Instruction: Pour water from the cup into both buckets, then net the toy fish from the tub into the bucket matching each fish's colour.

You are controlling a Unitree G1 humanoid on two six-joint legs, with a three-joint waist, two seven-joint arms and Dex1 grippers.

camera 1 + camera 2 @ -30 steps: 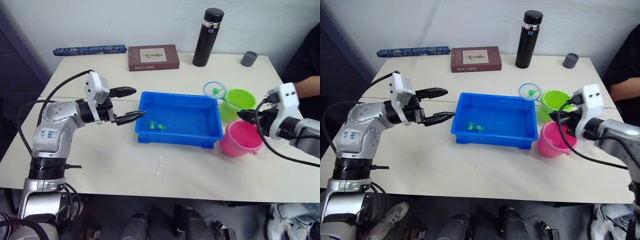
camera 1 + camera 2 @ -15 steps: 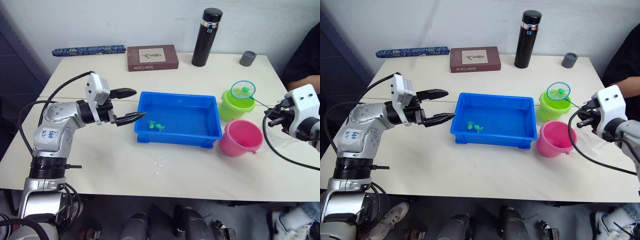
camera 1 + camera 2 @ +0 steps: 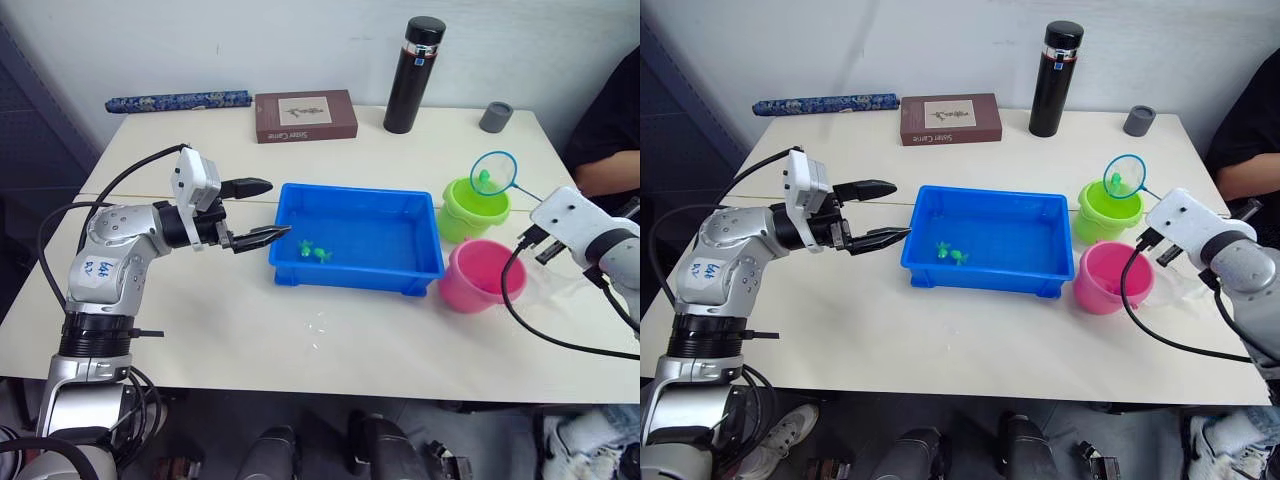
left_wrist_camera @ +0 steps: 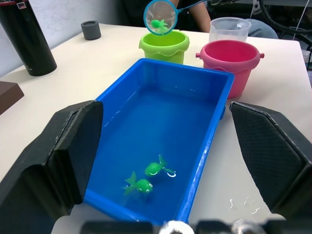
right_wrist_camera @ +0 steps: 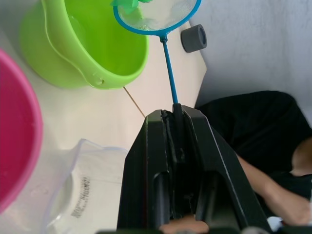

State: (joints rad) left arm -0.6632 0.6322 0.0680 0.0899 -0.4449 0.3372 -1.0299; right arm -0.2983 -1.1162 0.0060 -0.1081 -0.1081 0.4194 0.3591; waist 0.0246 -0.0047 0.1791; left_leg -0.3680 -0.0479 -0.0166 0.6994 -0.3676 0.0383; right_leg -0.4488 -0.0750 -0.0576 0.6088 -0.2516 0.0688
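Over the last second the net (image 3: 493, 172) has been carried from the far right corner of the tub (image 3: 360, 283) across to the green bucket (image 3: 476, 207), and it is now held above the bucket's mouth with a green fish (image 4: 157, 23) lying in the mesh. The net's thin stick is clamped between the closed fingers of the right gripper (image 5: 174, 127), as is seen in the right wrist view. The catch is thus judged to be lined up over the matching bucket, with only the tipping out left for this fish. Two more green fish (image 4: 148, 177) are seen lying in the tub near its corner closest to the left arm, so further scooping is still required. The left gripper (image 3: 252, 211) is kept beside the tub's left end, its fingers spread wide and nothing held. The pink bucket (image 3: 482, 277) stands just in front of the green one, and the clear cup (image 4: 228, 29) is set down behind it on the right arm's side, so both lie close under the path back to the tub. Farther off, a black flask (image 3: 413, 74), a small grey cup (image 3: 496, 116), a brown book (image 3: 306, 115) and a patterned blue roll (image 3: 180, 100) are left along the table's far edge, and a person's dark sleeve (image 3: 606, 125) is visible at the right.
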